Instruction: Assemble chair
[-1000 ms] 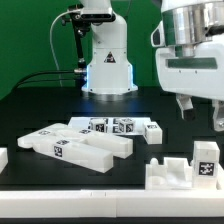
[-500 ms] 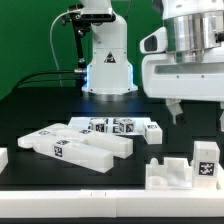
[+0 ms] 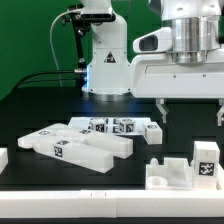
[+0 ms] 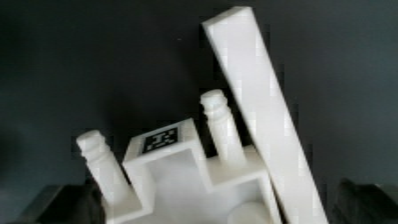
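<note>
State of the chair [image 3: 45,138]: not yet put together; lies as loose white pieces across the black tabletop [image 3: 35,112], held by nothing.
Risk at the long slabs [image 3: 95,150]: lean one upon another toward the exterior view's left; could slide apart at a nudge, smooth plastic on smooth plastic.
Risk at the small tagged cubes [image 3: 110,126]: stand with a narrow gap between them just behind the slabs; hard to lift one without shoving its neighbour.
Risk at the small block [image 3: 152,131]: sits just beside the cubes; easily knocked askew by a passing finger.
Claw [image 3: 190,108]: released, jaws spread wide, nothing between them; hangs above the pieces at the exterior view's right.
Risk at the pegged piece [image 3: 180,172]: stands roughly under the claw; could be tipped or shoved by a fingertip landing on a peg in an off-centre descent; could also lose its tag from sight under the fingers.
Material: hard white plastic throughout, faintly glossy, probably light and slippery.
Shapes, slabs: long, flat, square-edged; black-and-white square tags on the faces.
Shapes, pegged piece: chunky base, rounded upright pegs, one tag near them in the wrist view, a long flat slab alongside; joined or merely touching, impossible to tell.
Tabletop: dark, flat, dull.
</note>
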You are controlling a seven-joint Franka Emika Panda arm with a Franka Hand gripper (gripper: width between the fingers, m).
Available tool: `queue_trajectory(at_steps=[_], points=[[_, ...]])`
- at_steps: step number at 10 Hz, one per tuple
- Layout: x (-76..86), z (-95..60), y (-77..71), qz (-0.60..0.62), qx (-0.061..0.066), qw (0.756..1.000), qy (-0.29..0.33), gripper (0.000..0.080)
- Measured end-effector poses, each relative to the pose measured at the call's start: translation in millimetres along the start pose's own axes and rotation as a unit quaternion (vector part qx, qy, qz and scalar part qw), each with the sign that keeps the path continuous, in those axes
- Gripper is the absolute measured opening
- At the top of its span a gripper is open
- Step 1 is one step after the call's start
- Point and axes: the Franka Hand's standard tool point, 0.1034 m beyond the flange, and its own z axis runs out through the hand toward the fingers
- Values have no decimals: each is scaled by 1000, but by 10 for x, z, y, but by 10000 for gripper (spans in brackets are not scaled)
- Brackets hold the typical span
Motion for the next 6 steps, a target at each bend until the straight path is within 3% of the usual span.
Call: queue_trajectory(at_steps=[2,3,5,6], points=[[-1,5,60,-58,-3,998,-12,649],[-12,26,169,-76,-1,997,-25,649],[-105,48,408,-80,-11,994,-72,649],[-71,17,396,-74,-12,996,-50,649]])
